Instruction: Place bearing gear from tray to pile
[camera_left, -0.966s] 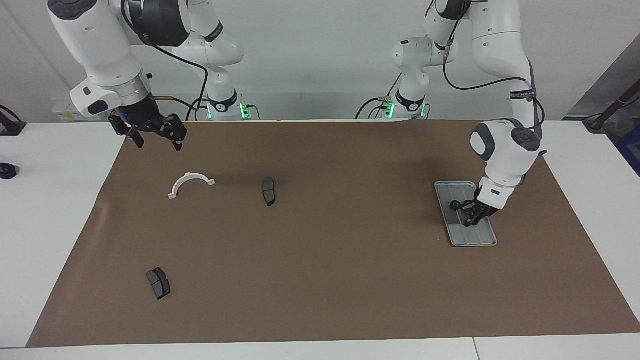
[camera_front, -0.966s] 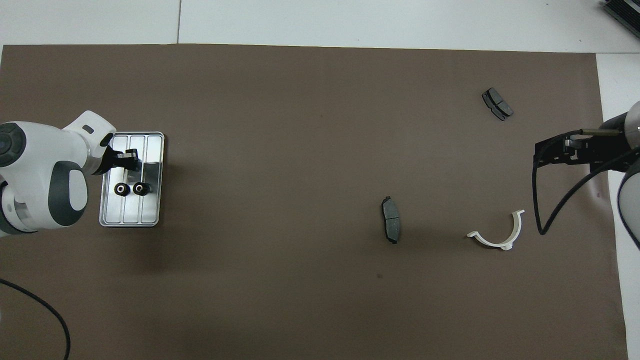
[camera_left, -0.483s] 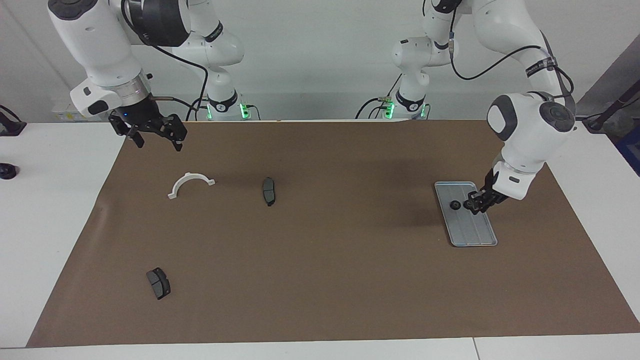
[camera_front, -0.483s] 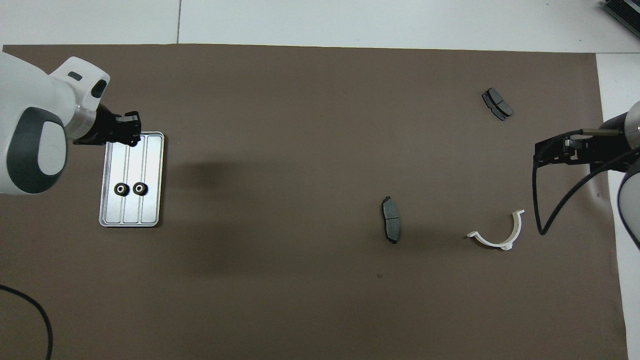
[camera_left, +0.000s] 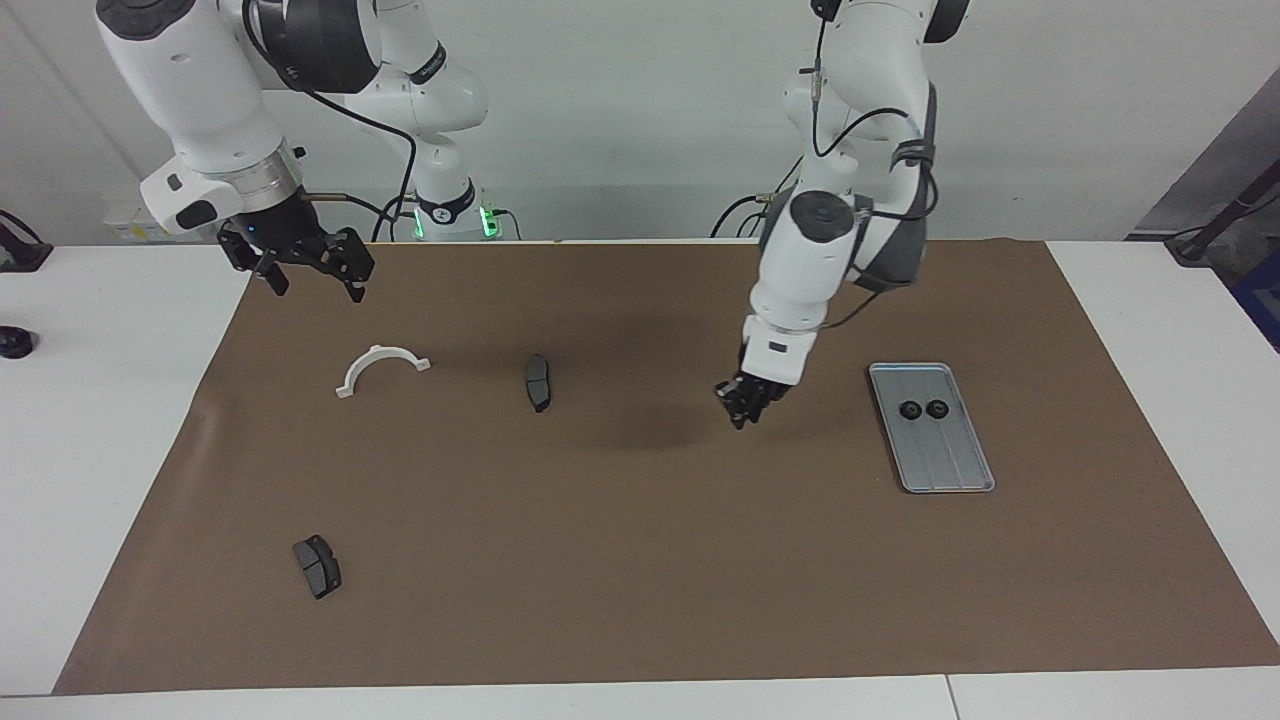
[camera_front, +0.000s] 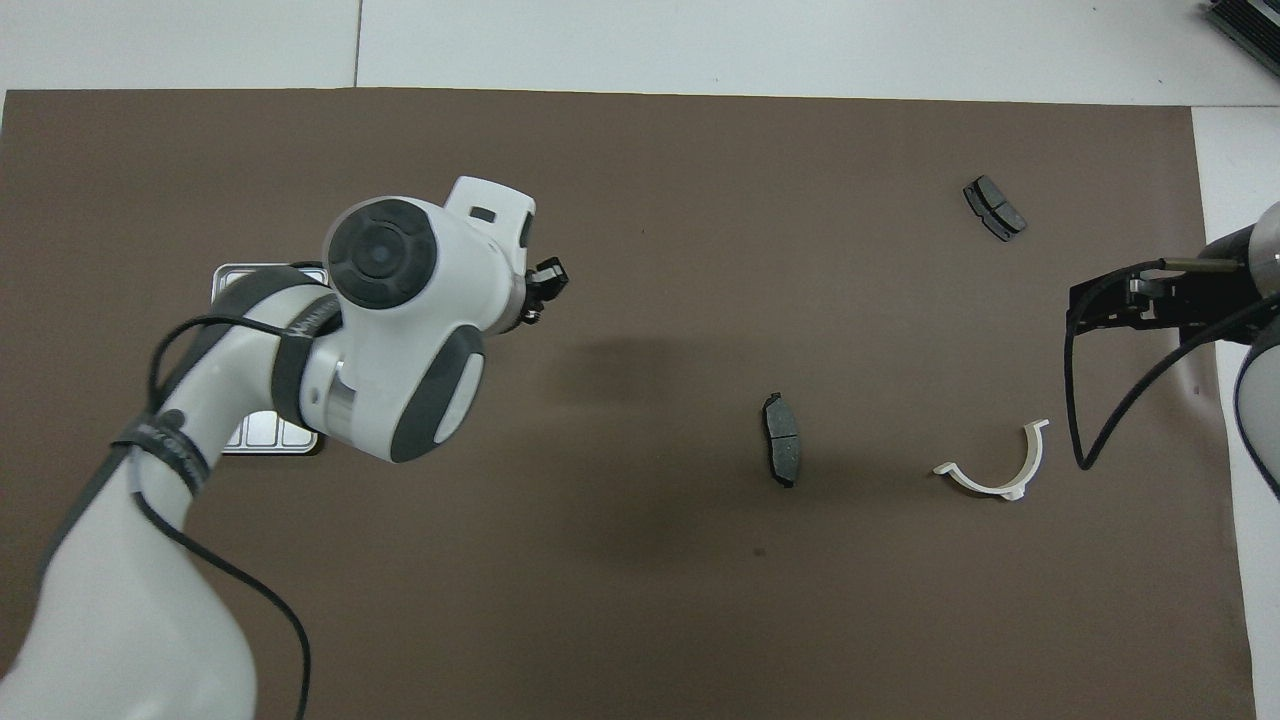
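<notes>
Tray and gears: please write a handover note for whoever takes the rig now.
Left pincer: in the air over bare mat, between the tray and a dark pad; load cannot be told.
Right pincer: open, waiting over the mat's edge.
Two gears lie in the tray.
No gear pile shows yet; whether a gear is on its way cannot be told, and the two in the tray remain to move.

Two gears (camera_left: 924, 409) sit side by side in the tray (camera_left: 950, 468), at the left arm's end of the mat (camera_left: 640, 560).
</notes>
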